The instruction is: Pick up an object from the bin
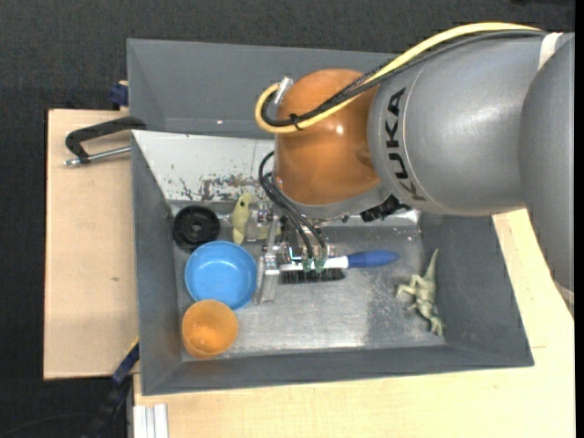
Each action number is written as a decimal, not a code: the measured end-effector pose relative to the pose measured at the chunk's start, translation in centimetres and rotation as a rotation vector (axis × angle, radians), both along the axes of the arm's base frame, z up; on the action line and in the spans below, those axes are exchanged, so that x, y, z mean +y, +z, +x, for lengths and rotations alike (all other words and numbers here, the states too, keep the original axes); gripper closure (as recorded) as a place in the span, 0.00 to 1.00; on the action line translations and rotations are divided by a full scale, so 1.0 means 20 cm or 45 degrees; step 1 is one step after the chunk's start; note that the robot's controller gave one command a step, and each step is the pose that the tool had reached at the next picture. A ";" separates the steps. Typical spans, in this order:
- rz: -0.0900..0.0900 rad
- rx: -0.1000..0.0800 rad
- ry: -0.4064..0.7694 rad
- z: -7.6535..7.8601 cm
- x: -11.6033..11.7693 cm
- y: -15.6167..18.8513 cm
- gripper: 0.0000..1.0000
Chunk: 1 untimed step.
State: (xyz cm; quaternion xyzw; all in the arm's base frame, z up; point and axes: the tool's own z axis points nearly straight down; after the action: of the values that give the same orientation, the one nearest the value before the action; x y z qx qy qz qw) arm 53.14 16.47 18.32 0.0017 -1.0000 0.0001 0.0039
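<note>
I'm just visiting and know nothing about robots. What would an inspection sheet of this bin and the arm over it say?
Surface: grey metal bin, base speckled.
Job's things: blue-handled brush mid-bin, beneath the gripper.
Clutter: blue bowl, orange cup, black round part at left; pale yellow piece behind; pale green toy at right.
Gripper: low over the brush's bristle end.
Cables: yellow cable loops over orange wrist cover.
Surroundings: dark floor.

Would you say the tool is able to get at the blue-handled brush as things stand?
Probably yes: the tool hangs at the bristle end of the blue-handled brush, and nothing lies over it.
</note>
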 end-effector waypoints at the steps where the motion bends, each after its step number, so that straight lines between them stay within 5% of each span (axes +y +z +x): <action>1: 0.002 -0.019 0.305 0.26 0.07 -0.56 0.00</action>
State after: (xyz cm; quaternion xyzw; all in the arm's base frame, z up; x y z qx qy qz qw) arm 58.33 17.83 7.11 0.1214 -0.9926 -0.0002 -0.0037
